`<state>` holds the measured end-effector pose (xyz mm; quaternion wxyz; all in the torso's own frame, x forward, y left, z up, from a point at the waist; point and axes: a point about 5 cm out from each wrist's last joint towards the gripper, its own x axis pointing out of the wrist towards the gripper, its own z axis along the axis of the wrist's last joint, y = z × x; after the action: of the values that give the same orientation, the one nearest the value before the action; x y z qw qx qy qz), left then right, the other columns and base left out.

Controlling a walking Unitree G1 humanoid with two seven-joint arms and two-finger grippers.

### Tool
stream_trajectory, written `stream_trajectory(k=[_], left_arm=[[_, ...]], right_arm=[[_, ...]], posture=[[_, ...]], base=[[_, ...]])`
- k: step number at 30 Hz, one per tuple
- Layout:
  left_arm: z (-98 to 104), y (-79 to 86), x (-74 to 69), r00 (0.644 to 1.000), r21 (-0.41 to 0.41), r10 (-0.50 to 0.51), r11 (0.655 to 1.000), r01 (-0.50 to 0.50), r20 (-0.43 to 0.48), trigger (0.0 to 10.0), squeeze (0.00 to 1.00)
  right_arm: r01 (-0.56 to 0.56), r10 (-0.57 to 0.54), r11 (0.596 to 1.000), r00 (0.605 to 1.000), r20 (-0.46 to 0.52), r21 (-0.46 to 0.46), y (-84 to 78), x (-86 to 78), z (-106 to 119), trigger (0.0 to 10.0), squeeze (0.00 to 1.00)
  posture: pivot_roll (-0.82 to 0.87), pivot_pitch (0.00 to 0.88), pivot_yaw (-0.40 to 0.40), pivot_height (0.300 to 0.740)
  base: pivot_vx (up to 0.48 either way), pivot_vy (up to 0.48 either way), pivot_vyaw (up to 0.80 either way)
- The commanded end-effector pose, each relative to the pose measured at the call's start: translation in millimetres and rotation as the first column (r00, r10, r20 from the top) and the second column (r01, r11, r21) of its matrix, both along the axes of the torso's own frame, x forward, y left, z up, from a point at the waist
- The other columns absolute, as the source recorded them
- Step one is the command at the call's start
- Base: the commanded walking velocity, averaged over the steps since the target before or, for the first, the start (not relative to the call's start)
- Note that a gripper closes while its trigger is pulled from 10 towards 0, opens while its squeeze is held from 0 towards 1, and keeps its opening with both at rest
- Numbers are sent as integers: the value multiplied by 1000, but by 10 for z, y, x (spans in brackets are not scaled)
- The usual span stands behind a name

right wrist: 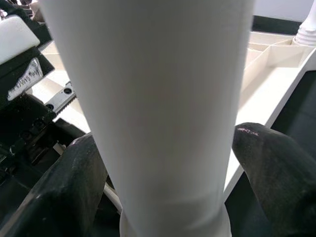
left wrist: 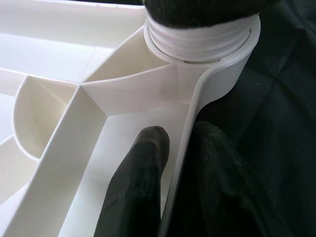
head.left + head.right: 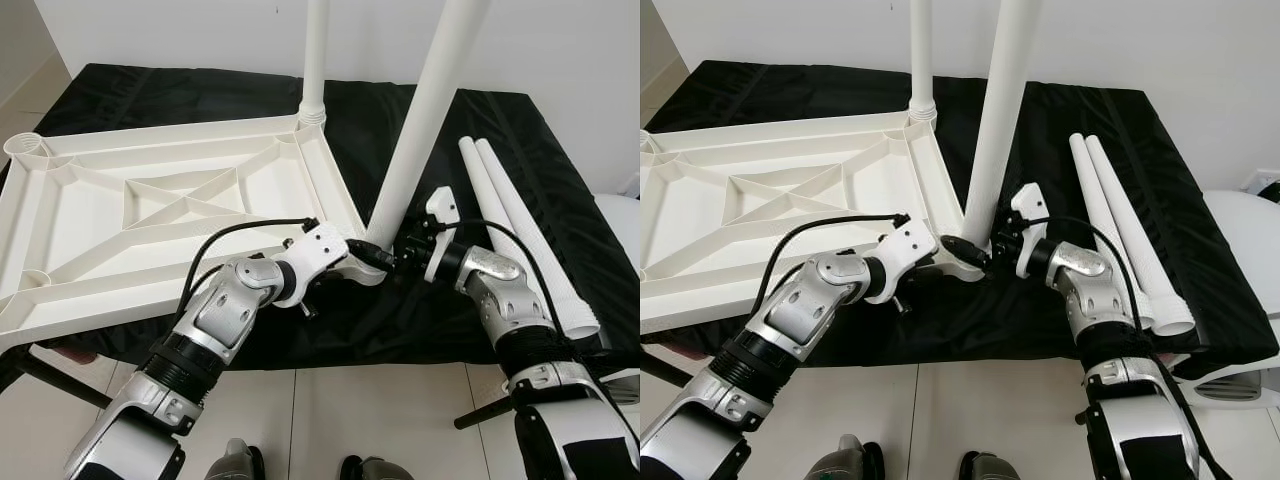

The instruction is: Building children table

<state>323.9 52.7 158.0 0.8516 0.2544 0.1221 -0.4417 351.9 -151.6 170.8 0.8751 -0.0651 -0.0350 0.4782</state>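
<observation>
The tabletop (image 3: 150,215) lies upside down, ribs up, on the black-covered surface (image 3: 560,190), reaching past its left edge. A leg (image 3: 315,60) stands in the far corner socket. I have the left claw (image 3: 372,254) clenched on the tabletop's rim at the near corner socket. My right claw (image 3: 405,248) grasps a second leg (image 3: 425,115), tilted, at that socket. Two spare legs (image 3: 520,225) lie by the right edge.
</observation>
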Motion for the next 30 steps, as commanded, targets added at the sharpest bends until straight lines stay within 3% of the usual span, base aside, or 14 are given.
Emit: stream_trajectory(k=[1, 2, 17, 18, 19, 20, 30], left_arm=[[-7, 15, -3, 1000, 20, 3, 1000, -3, 0, 10000, 0], [-6, 14, -4, 1000, 19, 3, 1000, -3, 0, 10000, 0], [-2, 9, -6, 1000, 16, 3, 1000, -3, 0, 10000, 0], [-3, 10, -6, 1000, 16, 3, 1000, -3, 0, 10000, 0], [-3, 10, -6, 1000, 16, 3, 1000, -3, 0, 10000, 0], [-4, 11, -6, 1000, 16, 4, 1000, -4, 0, 10000, 0], [-12, 10, -12, 1000, 16, 4, 1000, -4, 0, 10000, 0]], right_arm=[[15, -15, 1000, 1000, 12, -7, -73, 24, 39, 8824, 0], [17, -17, 1000, 1000, 12, -1, -100, 38, 50, 0, 0], [-14, 14, 1000, 1000, -12, 26, -182, 26, 17, 0, 0], [-13, 13, 999, 1000, -13, 35, -174, 13, 1, 7490, 0], [-11, 11, 999, 1000, -13, 37, -172, 9, -4, 7490, 0], [-10, 11, 999, 1000, -16, 42, -162, -6, -18, 10000, 0], [40, -40, 994, 999, -1, 104, -95, -75, -50, 10000, 0]], posture=[[-43, 90, 0, 740], [-43, 91, 0, 740], [-50, 97, -3, 740], [-50, 97, -3, 740], [-50, 97, -3, 740], [-49, 96, -5, 740], [-51, 95, -10, 740]], base=[[0, 0, 0], [0, 0, 0], [0, 0, 0], [0, 0, 0], [0, 0, 0], [0, 0, 0], [0, 0, 0]])
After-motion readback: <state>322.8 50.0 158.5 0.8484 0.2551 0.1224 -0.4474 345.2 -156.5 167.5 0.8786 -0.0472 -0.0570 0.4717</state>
